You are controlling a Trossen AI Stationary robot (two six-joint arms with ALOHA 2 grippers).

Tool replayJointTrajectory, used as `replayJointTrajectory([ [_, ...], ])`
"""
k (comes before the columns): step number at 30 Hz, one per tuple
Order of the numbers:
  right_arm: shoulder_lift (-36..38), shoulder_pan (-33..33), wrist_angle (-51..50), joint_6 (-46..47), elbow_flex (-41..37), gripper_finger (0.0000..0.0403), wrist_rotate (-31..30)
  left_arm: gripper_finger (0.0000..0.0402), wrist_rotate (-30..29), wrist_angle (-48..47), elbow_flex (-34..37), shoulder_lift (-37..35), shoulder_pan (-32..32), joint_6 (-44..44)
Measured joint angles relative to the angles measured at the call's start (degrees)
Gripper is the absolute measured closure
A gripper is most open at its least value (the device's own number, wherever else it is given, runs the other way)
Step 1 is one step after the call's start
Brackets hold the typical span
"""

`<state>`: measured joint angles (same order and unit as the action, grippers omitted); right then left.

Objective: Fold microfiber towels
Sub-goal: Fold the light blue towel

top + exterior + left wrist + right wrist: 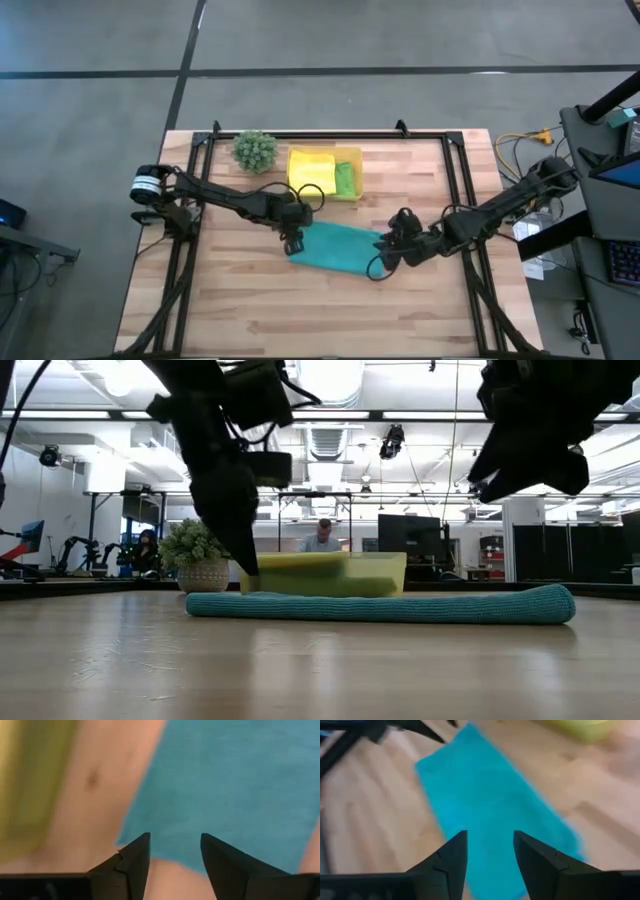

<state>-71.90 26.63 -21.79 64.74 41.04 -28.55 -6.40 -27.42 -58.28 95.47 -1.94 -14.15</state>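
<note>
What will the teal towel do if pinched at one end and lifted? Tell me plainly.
The teal towel would probably droop limp: it lies flat and folded, hugging the table. Likely light, being thin cloth. Its fuzzy surface suggests it would drag rather than slide if pushed, and bunch.

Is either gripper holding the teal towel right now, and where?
No. Left gripper and right gripper are both open above the teal towel, which lies on the table.
</note>
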Motion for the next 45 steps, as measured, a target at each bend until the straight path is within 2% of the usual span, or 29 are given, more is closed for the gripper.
replayJointTrajectory([
  [5, -4.6, 1.1, 10.7, -0.1, 0.0, 0.0283, 3.1, 0.0300, 3.5, 5.4, -0.1, 3.3, -0.8, 5.6],
  [9, -11.0, 1.2, 18.2, 3.4, 0.0, 0.0348, 4.4, 0.0381, 3.3, 5.1, -0.7, 5.9, -0.7, 5.6],
  [10, -12.8, 1.2, 18.0, 4.7, 0.3, 0.0367, 5.1, 0.0391, 3.3, 4.9, -0.6, 6.4, -0.7, 4.2],
  [12, -16.2, 1.2, 15.6, 7.0, 1.5, 0.0386, 5.7, 0.0391, 3.4, 5.1, -0.6, 7.2, -0.9, 0.9],
  [20, -26.1, 1.1, -5.2, 14.7, 7.9, 0.0394, 7.7, 0.0400, 7.2, 7.1, -0.5, 7.9, -8.1, -9.2],
  [24, -26.4, 0.7, -7.6, 10.7, 8.4, 0.0394, 7.6, 0.0401, 9.1, 11.9, -0.5, 8.0, -13.7, -14.8],
  [28, -26.1, -1.5, -7.9, 4.1, 8.2, 0.0394, 7.6, 0.0401, 11.9, 21.8, -0.7, 9.5, -18.9, -18.6],
  [30, -25.7, -2.4, -8.0, 1.7, 8.2, 0.0394, 7.3, 0.0401, 12.3, 22.3, -1.1, 10.2, -20.5, -20.9],
  [34, -21.7, -1.1, -7.9, -0.3, 9.7, 0.0394, 0.5, 0.0401, 8.0, 18.0, -1.5, 7.7, -21.9, -22.8],
  [39, -15.7, 3.9, -7.0, 1.5, 11.8, 0.0394, -7.7, 0.0401, 5.0, 18.6, -1.8, 1.6, -20.5, -14.8],
  [42, -14.4, 7.3, -3.9, 2.8, 14.0, 0.0394, -11.6, 0.0402, 8.9, 19.1, -2.2, 1.1, -16.2, -9.6],
  [45, -15.2, 10.7, -3.1, 2.9, 16.6, 0.0394, -15.1, 0.0402, 13.6, 21.2, -3.6, 4.1, -10.8, -5.3],
])
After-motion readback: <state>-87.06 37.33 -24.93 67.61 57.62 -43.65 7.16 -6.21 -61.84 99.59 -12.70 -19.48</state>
